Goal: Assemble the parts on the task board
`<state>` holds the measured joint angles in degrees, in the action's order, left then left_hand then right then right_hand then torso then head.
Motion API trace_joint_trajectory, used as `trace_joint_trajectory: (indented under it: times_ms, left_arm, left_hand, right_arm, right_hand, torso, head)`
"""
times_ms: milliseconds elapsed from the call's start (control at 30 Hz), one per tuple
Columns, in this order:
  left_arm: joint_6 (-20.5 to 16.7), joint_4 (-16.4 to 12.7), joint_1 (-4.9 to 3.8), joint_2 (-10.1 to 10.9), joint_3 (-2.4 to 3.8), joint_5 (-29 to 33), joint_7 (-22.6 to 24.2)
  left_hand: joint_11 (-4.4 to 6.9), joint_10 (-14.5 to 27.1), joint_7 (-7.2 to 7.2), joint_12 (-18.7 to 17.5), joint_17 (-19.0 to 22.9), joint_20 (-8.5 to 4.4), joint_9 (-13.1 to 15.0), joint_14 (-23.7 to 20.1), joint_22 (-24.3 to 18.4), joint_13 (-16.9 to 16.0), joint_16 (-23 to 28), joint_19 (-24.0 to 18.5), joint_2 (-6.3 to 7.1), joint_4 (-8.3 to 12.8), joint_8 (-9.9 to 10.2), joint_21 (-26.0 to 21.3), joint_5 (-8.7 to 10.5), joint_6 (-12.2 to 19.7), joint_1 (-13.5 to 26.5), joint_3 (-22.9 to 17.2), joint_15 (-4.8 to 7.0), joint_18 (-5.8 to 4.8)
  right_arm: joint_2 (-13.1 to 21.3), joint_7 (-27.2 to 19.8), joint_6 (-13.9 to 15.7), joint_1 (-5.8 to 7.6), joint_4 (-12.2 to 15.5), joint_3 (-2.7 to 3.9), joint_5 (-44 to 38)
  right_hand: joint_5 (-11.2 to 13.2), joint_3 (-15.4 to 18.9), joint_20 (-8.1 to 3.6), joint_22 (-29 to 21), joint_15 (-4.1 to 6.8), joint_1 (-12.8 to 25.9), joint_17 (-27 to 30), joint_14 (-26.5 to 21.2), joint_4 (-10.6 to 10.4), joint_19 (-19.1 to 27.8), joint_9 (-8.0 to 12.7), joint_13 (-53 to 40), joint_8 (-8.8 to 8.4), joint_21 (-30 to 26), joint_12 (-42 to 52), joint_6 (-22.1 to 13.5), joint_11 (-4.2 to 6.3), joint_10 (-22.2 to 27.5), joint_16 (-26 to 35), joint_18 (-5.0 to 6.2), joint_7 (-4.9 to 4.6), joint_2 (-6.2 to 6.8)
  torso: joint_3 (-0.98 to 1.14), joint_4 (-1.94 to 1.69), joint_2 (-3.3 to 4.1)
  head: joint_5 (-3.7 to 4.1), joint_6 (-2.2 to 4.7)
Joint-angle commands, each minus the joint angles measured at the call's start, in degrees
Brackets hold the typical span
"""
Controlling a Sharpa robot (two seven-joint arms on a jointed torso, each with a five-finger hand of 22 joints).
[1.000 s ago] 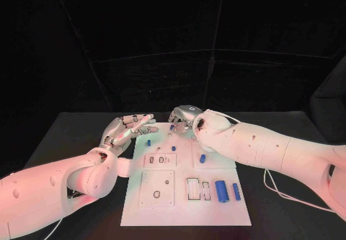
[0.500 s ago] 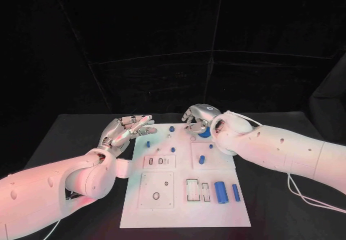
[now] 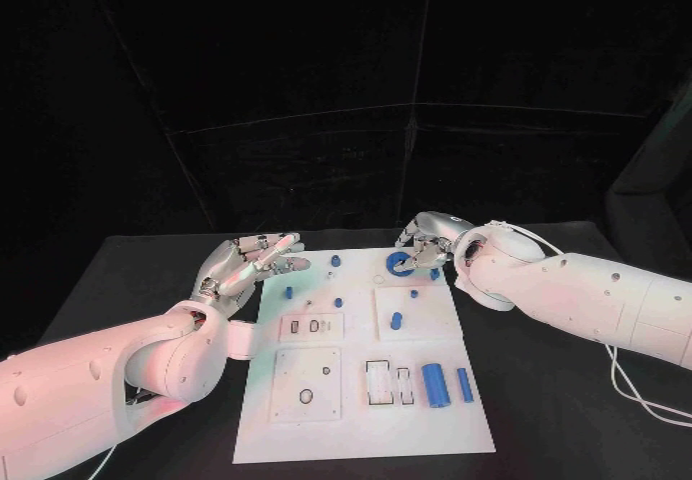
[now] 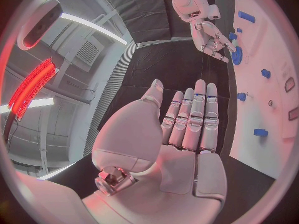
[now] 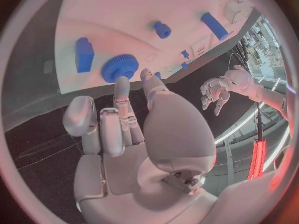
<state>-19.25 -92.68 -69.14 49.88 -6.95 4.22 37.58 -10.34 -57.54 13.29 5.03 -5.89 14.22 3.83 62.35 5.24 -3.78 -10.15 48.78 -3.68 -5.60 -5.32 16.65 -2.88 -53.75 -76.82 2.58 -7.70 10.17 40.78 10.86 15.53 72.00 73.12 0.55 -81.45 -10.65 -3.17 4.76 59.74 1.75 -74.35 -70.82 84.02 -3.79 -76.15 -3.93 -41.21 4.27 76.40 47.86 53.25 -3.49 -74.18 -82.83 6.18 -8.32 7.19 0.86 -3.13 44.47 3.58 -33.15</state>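
The task board (image 3: 361, 420) lies flat at the middle of the bench (image 3: 130, 270), long axis running from the near edge to the far edge. This keeps every slot facing up and within reach of both arms.

The right hand (image 3: 426, 240) sits over the board's far right corner, fingers extended down toward the blue gear (image 3: 398, 263). In the right wrist view the fingertips (image 5: 121, 84) meet the gear's (image 5: 119, 67) toothed rim. Whether they grip it or merely touch it cannot be determined. The gear lies flat on the board, probably at its seat.

The left hand (image 3: 248, 262) is open, fingers straight and together, holding nothing. It hovers beside the board's far left edge, likely parked clear of the working area.

Two blue cylinders (image 3: 436, 382) lie near the board's near right corner. Small blue pegs (image 3: 395, 320) stand farther up the board.
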Motion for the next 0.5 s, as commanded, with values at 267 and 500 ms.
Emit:
trace_joint_trajectory:
  times_ms: [267,500]
  left_arm:
    - [0.8,0.3,-0.07,-0.2,0.02,0.0,0.0]
    - [0.8,0.3,-0.07,-0.2,0.02,0.0,-0.1]
  left_hand:
    - [-0.42,0.2,0.58,-0.4,0.1,0.17,-0.1,-0.5,-0.2,0.1,0.6,0.3,-0.28,0.3,0.4,-0.5,-0.02,0.1,0.4,0.3,-0.28,0.36]
    - [-0.43,0.2,0.58,-0.4,0.2,0.19,-0.1,-0.5,-0.2,0.1,0.7,0.3,-0.3,0.4,0.4,-0.5,-0.02,0.1,0.4,0.3,-0.3,0.35]
  right_arm:
    - [-0.7,3.5,-7.1,0.17,-1.7,0.09,1.5]
    - [-1.3,3.3,-6.7,0.17,-2.3,0.09,1.2]
  right_hand:
    - [-0.7,1.9,0.54,1.7,-1.01,-3.3,-3.6,3.2,-4.5,-0.5,-0.1,-18.0,0.56,1.2,16.0,-1.1,-0.21,-1.0,-1.6,-0.67,-0.58,-0.43]
    - [-1.7,1.6,0.59,2.4,-0.98,-4.3,-4.8,3.4,-5.0,-0.7,-0.2,-22.6,1.3,1.6,20.0,-0.4,-0.14,-2.5,-2.1,-0.79,-0.45,-1.85]
  torso:
    - [-0.16,-0.27,0.04]
    - [-0.17,-0.2,0.07]
  head:
    - [0.45,-0.25]
    - [0.4,-0.2]
